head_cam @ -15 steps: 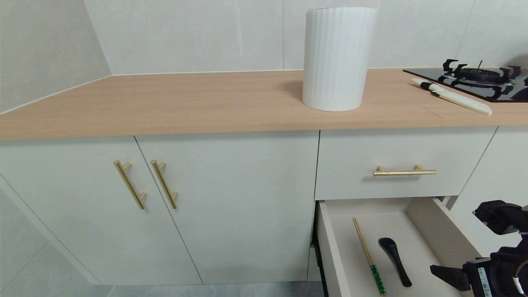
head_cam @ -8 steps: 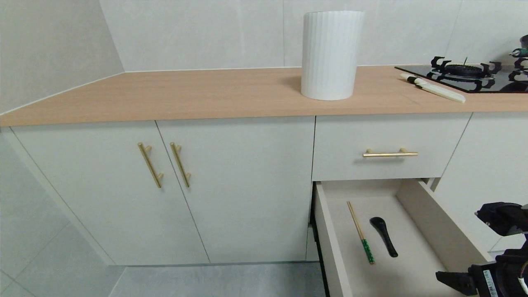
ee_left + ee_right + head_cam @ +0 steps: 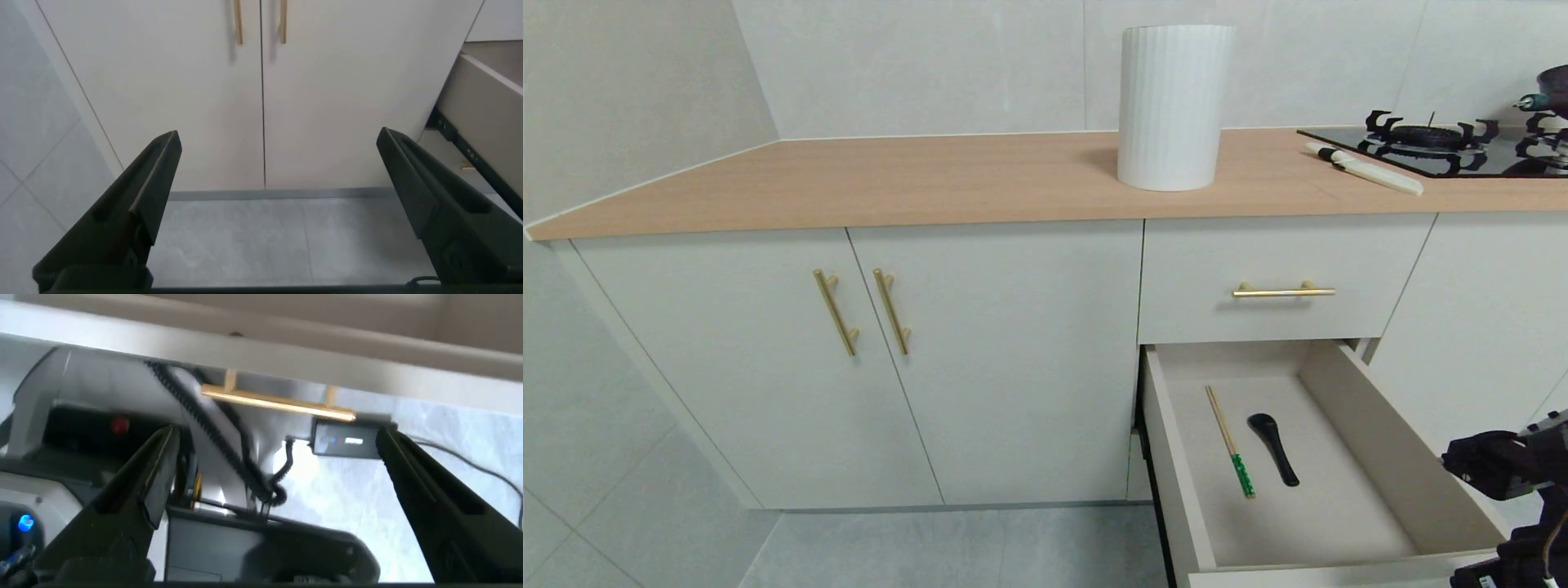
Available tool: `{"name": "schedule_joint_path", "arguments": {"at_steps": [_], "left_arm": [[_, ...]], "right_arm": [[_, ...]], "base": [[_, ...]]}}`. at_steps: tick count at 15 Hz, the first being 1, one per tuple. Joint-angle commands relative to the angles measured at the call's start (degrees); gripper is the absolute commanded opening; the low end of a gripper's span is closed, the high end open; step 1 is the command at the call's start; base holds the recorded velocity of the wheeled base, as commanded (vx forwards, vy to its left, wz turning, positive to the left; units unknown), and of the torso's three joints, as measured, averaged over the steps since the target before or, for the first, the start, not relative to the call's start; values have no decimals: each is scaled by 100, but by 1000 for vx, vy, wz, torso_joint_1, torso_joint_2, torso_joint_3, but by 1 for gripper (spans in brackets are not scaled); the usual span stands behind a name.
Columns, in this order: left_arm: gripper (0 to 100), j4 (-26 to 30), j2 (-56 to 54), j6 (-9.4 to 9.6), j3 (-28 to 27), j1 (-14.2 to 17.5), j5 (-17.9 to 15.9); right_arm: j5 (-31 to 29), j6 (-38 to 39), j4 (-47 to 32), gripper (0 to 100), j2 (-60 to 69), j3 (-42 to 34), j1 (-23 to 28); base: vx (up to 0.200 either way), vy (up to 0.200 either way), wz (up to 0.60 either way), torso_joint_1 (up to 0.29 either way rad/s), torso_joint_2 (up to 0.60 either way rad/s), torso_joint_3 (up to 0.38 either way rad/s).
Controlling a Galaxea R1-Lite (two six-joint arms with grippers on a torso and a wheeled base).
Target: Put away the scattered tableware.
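Wood-tone counter [image 3: 931, 175] sits smaller and higher in the head view than half a second ago, and the whole picture has slid with it, so log this as the camera pulling back, not as things moving. Nothing on it has shifted: the white ribbed container [image 3: 1170, 106] stands near the back edge, and the knife [image 3: 1364, 169] lies at the right end, just beside the stove [image 3: 1429, 139].

The open drawer [image 3: 1380, 441] now shows down to its front wall. The chopsticks [image 3: 1230, 442] lie on its floor near the left wall, with the black spoon [image 3: 1274, 448] just beside them, not touching. Both lie where they did a second ago.

The right arm has dropped lower at the head view's right edge. Your right gripper [image 3: 278, 514] has its fingers spread wide with nothing between them, facing a gold bar handle [image 3: 278, 400]; you cannot tell which handle. Your left gripper [image 3: 278, 212] is likewise spread and empty, low in front of the cupboard doors [image 3: 261, 82].

My read: two pieces are stowed, both hands are free, and the knife is still out. You are repositioning, so expect either the knife or closing the drawer next
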State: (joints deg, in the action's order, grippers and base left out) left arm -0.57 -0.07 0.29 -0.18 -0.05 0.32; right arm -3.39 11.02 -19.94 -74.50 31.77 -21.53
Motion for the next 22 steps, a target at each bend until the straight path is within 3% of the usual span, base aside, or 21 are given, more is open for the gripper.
{"name": "schedule_joint_path", "arguments": {"at_steps": [1, 7, 14, 18, 22], "left_arm": [[100, -4, 7, -3, 1, -4, 3], [100, -4, 7, -3, 1, -4, 3], [100, -4, 7, -3, 1, -4, 3], [100, -4, 7, 6, 1, -4, 3], [100, -4, 7, -3, 1, -4, 3]], "right_arm": [[14, 32, -10, 100, -531, 14, -18], [-4, 383, 17, 100, -1436, 93, -9], [-57, 383, 738, 100, -1366, 14, 26], [-373, 383, 984, 100, -1375, 31, 87], [-382, 366, 1669, 100, -1779, 66, 175]], "base": [[0, 0, 0, 0, 0, 0], [0, 0, 0, 0, 0, 0], [0, 0, 0, 0, 0, 0], [0, 0, 0, 0, 0, 0], [0, 0, 0, 0, 0, 0]]}}
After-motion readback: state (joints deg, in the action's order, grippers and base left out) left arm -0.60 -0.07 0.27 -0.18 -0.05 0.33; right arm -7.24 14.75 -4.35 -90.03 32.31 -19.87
